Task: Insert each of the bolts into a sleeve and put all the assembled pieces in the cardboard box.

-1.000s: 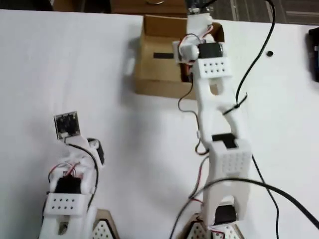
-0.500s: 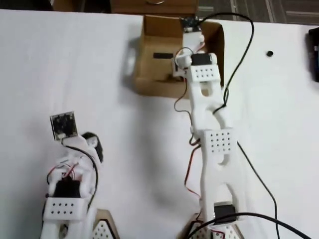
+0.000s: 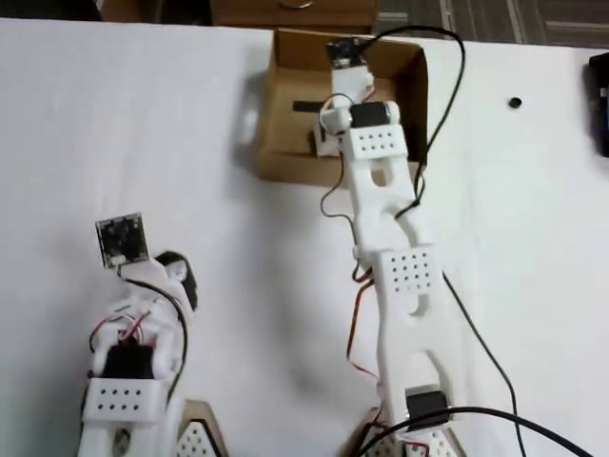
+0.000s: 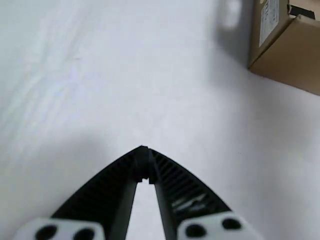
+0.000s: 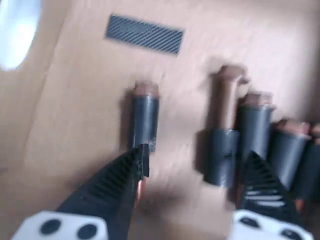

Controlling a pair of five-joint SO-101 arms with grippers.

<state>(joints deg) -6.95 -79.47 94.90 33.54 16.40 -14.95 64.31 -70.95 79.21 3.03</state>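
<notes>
- The right arm [image 3: 390, 190] stretches across the white table [image 3: 143, 114] to the cardboard box [image 3: 285, 164] at the far edge, its wrist poised over the box's open top.
- Inside the box, the right gripper [image 5: 197, 157] hangs close above the floor, jaws spread wide with nothing clamped between them.
- A lone assembled piece [image 5: 146, 120], a copper-coloured bolt seated in a dark sleeve, lies on the box floor. Its near end sits at the tip of one finger [image 5: 125, 175]; whether the two touch cannot be made out.
- A cluster of assembled pieces [image 5: 255, 130] lies side by side across the gap from it, next to the gripper's other finger. In one of them the bolt stands well out of its sleeve.
- A black striped label [image 5: 145, 34] marks the box floor beyond the lone assembled piece.
- The left arm [image 3: 124, 395] sits folded at the near edge of the table, well apart from the box.
- The left gripper [image 4: 144, 157] is closed tip to tip with nothing between its jaws, poised over bare table with a corner of the box farther off.
- A small black object [image 3: 515, 102] lies on the table to the right of the box in the high view, and a dark item [image 3: 599, 105] sits at the table's right edge.
</notes>
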